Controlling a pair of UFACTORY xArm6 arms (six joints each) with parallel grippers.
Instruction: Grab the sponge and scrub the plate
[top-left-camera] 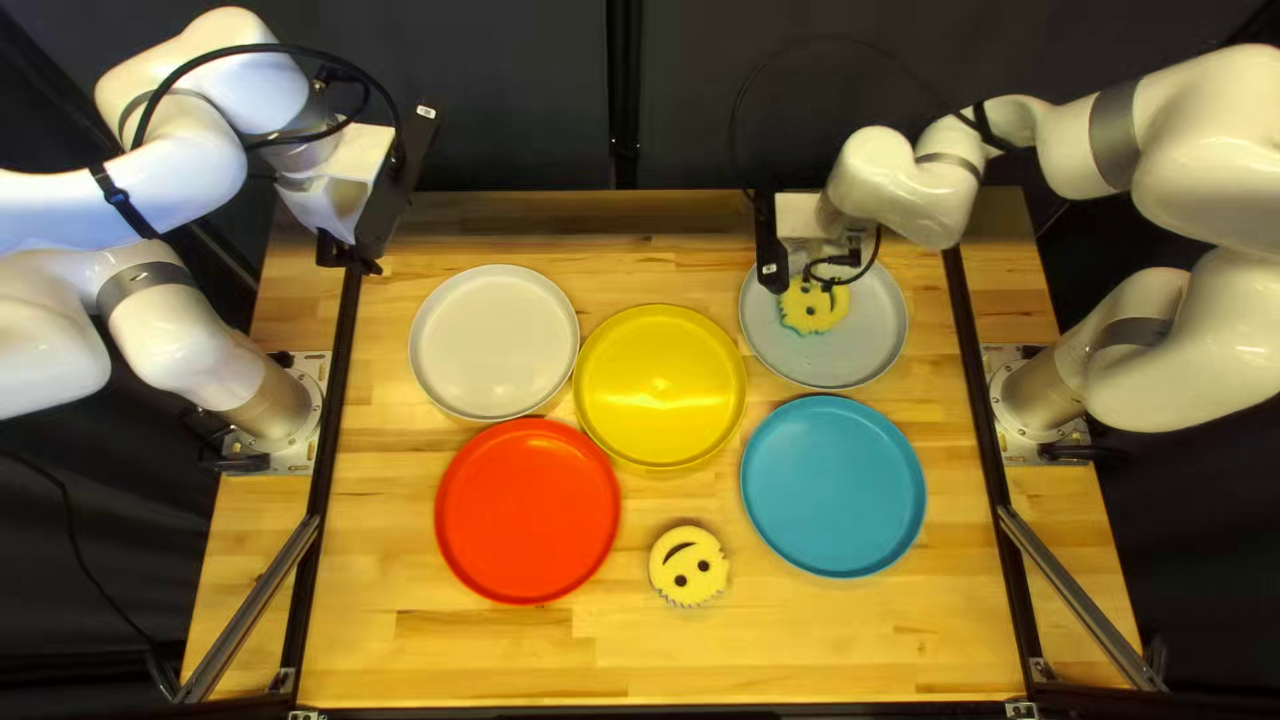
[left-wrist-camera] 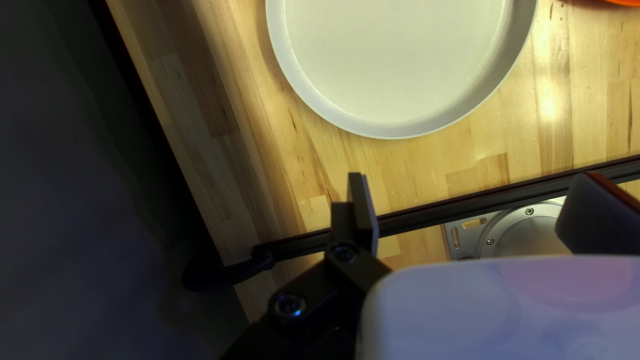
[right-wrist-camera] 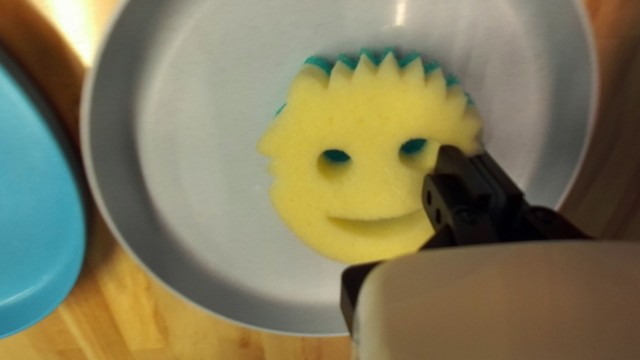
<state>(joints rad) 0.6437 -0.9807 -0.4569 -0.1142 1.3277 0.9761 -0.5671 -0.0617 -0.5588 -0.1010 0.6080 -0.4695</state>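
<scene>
Well, the yellow sponge (right-wrist-camera: 373,190) lies on the grey plate (right-wrist-camera: 200,147), its green layer underneath. My right hand (top-left-camera: 771,264) is right over its edge, seemingly touching it, though I cannot tell whether the hand is pinching. My left hand (top-left-camera: 371,220) is spread wide near the off-white plate (top-left-camera: 494,340) (a second sponge (top-left-camera: 676,560) sits between the red plate (top-left-camera: 527,511) and blue plate (top-left-camera: 834,487)).

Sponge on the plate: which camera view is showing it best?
Right wrist view: the sponge is close, its eyes and mouth visible. Top left view: smaller, partly covered by my right arm. Left wrist view: not shown.
</scene>
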